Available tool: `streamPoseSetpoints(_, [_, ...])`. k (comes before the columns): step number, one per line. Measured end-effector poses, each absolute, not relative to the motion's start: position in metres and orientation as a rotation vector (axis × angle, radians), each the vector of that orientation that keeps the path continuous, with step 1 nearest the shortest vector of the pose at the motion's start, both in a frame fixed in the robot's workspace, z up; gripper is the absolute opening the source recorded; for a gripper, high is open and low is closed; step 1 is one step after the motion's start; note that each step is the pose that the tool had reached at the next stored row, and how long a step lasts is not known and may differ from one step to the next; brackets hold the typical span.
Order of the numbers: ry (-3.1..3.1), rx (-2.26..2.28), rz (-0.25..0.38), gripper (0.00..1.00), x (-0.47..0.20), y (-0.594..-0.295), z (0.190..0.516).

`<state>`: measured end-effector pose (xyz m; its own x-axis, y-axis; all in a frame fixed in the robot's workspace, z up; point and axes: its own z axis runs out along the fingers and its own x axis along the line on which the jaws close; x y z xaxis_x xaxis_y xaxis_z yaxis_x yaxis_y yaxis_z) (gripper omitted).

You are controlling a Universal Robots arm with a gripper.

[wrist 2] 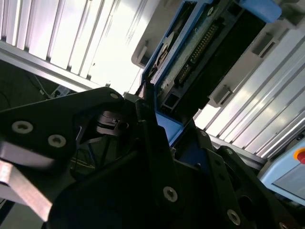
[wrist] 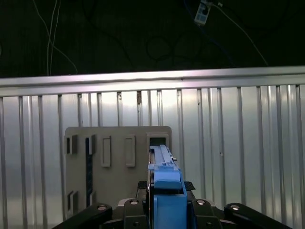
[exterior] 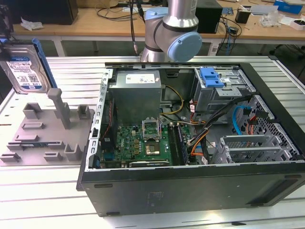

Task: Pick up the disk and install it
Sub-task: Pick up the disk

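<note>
Silver disk (exterior: 24, 67) — white-and-blue label, blue frame

Nothing can be read. The disk (exterior: 40, 62) beside the computer case (exterior: 190, 188) bears a white-and-blue label (exterior: 25, 72) with illegible print. So does the white sticker (exterior: 143, 78) on the power supply (exterior: 138, 98) inside the case.

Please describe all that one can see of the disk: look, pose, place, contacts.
The disk is a flat silver hard drive with a white-and-blue label, clipped in a blue plastic carrier frame. It stands nearly upright, slightly tilted, above the gray fixture plate, at the exterior view's left, outside the computer case. The gripper is shut on it; the second wrist view shows its connector edge.
</note>
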<state>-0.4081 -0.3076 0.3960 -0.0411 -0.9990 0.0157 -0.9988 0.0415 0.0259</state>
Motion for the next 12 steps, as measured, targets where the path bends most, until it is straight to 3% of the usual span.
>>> streamPoseSetpoints(12, [-2.246,2.155,-0.012,0.37,-0.408,-0.308,0.425])
